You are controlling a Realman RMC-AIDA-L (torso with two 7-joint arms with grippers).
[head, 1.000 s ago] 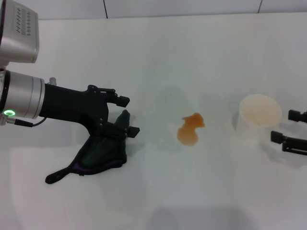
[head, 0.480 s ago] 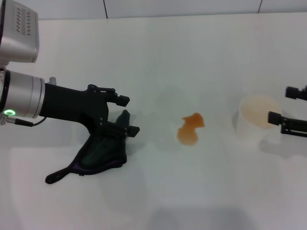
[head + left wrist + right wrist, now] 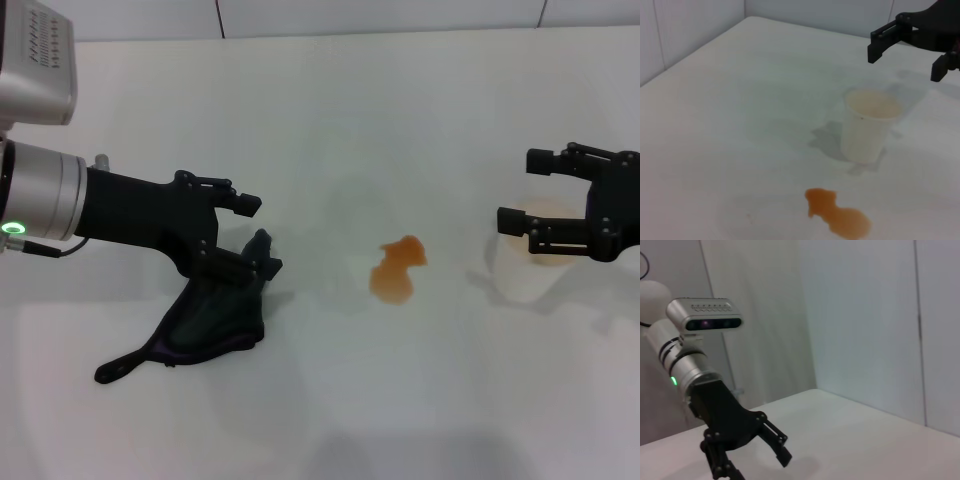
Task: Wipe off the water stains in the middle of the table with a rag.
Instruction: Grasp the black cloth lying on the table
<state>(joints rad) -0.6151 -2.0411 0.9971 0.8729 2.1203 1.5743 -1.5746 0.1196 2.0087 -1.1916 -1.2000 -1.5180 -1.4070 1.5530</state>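
Observation:
The orange-brown water stains (image 3: 398, 268) lie mid-table, also in the left wrist view (image 3: 837, 216). The dark rag (image 3: 210, 320) lies crumpled on the white table (image 3: 330, 120) to the stain's left, its narrow tail pointing toward the front left. My left gripper (image 3: 258, 237) is open just over the rag's upper end, whose raised tip stands by the lower finger; it also shows in the right wrist view (image 3: 752, 457). My right gripper (image 3: 522, 190) is open, hovering above the white paper cup (image 3: 530, 268), and shows in the left wrist view (image 3: 905, 60).
The white paper cup (image 3: 870, 125) stands to the right of the stain and holds pale liquid. A wall runs along the table's far edge (image 3: 380, 15). White walls close in the table's side in the right wrist view (image 3: 860, 325).
My right gripper has moved in from the right edge, leftward and up, to above the cup. My left gripper has shifted slightly over the rag; the rag and stain have not moved.

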